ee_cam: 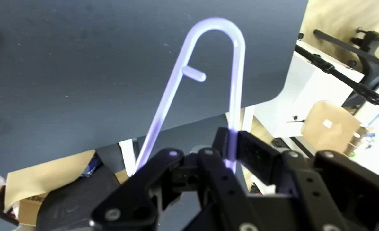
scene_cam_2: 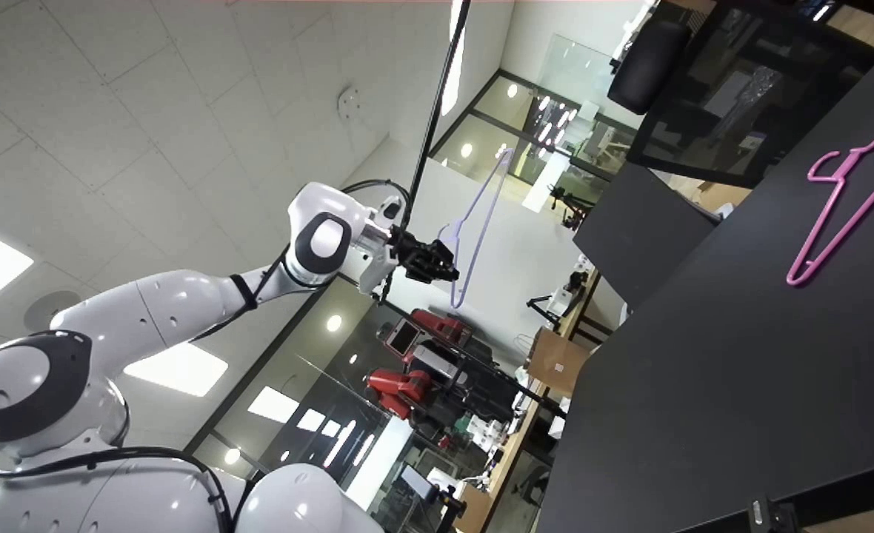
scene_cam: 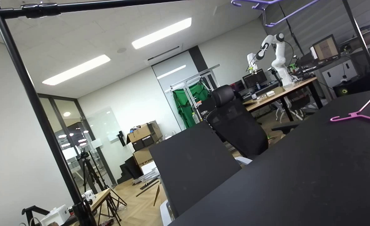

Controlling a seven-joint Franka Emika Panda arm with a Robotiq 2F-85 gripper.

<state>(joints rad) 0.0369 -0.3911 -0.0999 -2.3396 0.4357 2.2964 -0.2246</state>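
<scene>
In mid-air, well apart from the black tabletop (scene_cam_2: 704,370): you have the purple hanger (ee_cam: 238,70) at the end of the white arm (scene_cam_2: 163,303).
Gripper (ee_cam: 232,144): pinching one bar of that hanger, its black tips against both sides of the plastic.
Rounded corner: in the wrist view you see it point away from your gripper, with a short peg on the inner side of the free bar.
Free bar: it slants down to the left of the pinched one in the wrist view, and you lose its lower part at the dark linkage.
Far end: in an exterior view you find the purple hanger reaching up and away from the gripper, in front of the glass panels (scene_cam_2: 474,137).
Pink hanger (scene_cam: 355,115): it lies on the black tabletop in both exterior views, well apart from your gripper.
Black pole (scene_cam_2: 435,118): it runs up past the arm's wrist; you cannot tell from here how near.
Office chair (scene_cam: 238,128): black, standing beyond the edge of the tabletop.
Cardboard boxes (scene_cam: 145,138): stacked near the wall.
Second robot arm (scene_cam: 280,58): white too, mounted on the wooden table (scene_cam: 283,93) across the room from you.
</scene>
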